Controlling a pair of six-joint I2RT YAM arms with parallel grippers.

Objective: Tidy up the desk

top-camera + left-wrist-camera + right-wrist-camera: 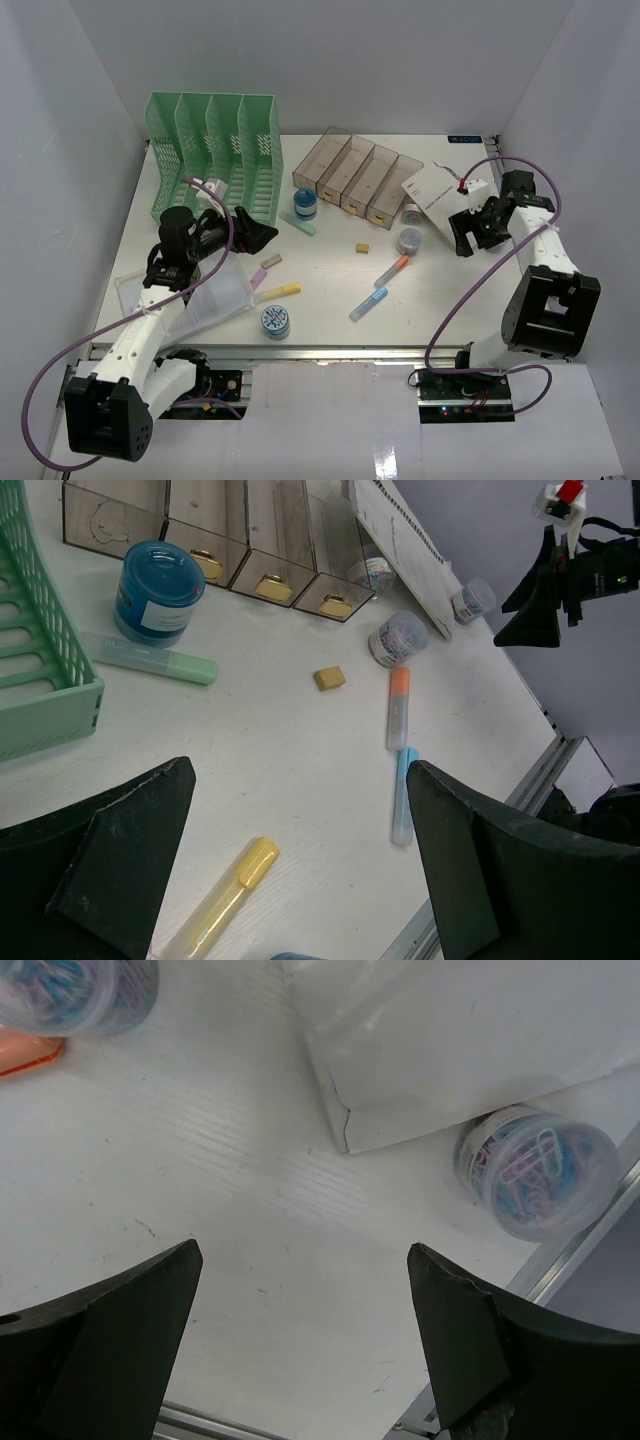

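Left pincer (300, 770), right pincer (302, 1248) — agape over desk (320, 270).

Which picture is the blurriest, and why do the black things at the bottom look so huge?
Right wrist view: the softest; the paper-clip tub and the white pad look a bit fuzzy. Left wrist view: sharper, the orange-capped pen crisp; the black shapes are fingers of the left gripper, huge because they sit right by the lens. Top external view: even light, soft shadows on the desk.

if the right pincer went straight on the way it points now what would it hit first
Likely the bare desk, just short of the corner of the white notepad; depth is unclear.
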